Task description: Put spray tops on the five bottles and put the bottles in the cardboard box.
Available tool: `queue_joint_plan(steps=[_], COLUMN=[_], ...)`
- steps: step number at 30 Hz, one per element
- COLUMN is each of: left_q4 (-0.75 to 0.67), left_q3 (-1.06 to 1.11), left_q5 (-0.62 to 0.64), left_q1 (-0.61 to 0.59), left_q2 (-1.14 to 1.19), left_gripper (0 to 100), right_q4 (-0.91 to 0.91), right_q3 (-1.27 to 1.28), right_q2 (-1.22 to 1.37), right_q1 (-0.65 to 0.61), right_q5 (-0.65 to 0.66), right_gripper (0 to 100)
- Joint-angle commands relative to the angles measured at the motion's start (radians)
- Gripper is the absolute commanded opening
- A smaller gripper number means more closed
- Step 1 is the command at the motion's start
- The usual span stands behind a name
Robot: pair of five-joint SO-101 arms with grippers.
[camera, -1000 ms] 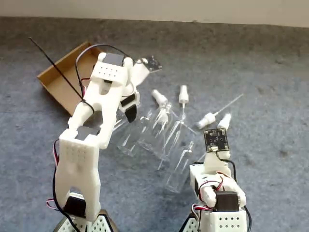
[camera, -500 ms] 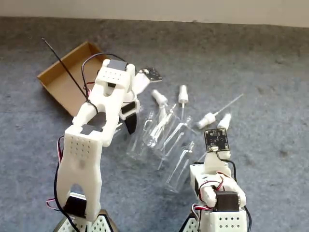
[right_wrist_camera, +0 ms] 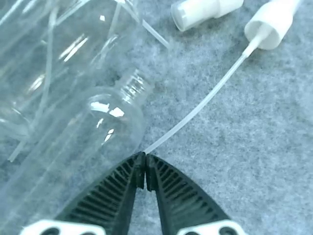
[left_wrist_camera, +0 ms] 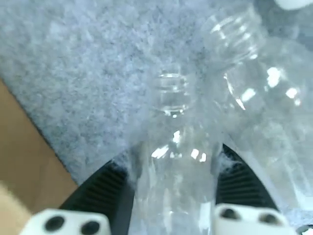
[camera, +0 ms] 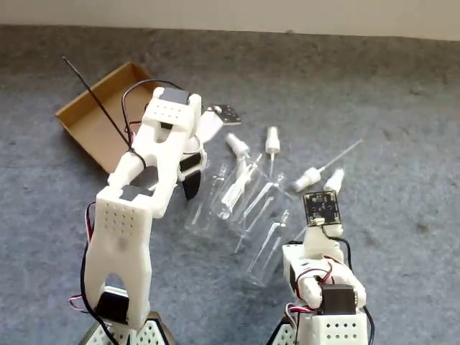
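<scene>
Pile of bottles mid-carpet, touching and overlapping, no finger-wide gap between them. At the left gripper, the held bottle has a second bottle pressed against one side and bare carpet on the other. Loose spray tops with thin tubes litter the pile's far edge. The left arm and a black cable hang over the box, blocking the side nearest the pile; its outer part is open from above. The carpet right of the pile is wide open.

Cardboard box far left; bottles centre; spray tops right of them.
</scene>
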Motion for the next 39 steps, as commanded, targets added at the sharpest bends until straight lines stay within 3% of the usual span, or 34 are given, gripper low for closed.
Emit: queue_joint_plan(steps=[1, 4, 11, 20, 39], left_q4=[0.035, 0.038, 0.038, 0.031, 0.006], left_q3=[-0.05, -0.048, 0.022, 0.372, 0.883], left_q5=[-0.006, 0.012, 0.215, 0.218, 0.219], left_q1=[0.01, 0.013, 0.025, 0.183, 0.171], left_q2=[-0.185, -0.274, -0.469, -0.901, -1.738], left_gripper=[8, 8, 8, 8, 8], right_q4=[0.007, 0.007, 0.007, 0.007, 0.007], right_q3=[0.151, 0.151, 0.151, 0.151, 0.151], right_q2=[-0.008, -0.008, -0.008, -0.008, -0.008], right_q1=[-0.004, -0.004, -0.004, -0.004, -0.004], right_q5=[-0.009, -0.009, -0.009, -0.009, -0.009], right_gripper=[0.4, 0.4, 0.4, 0.4, 0.4])
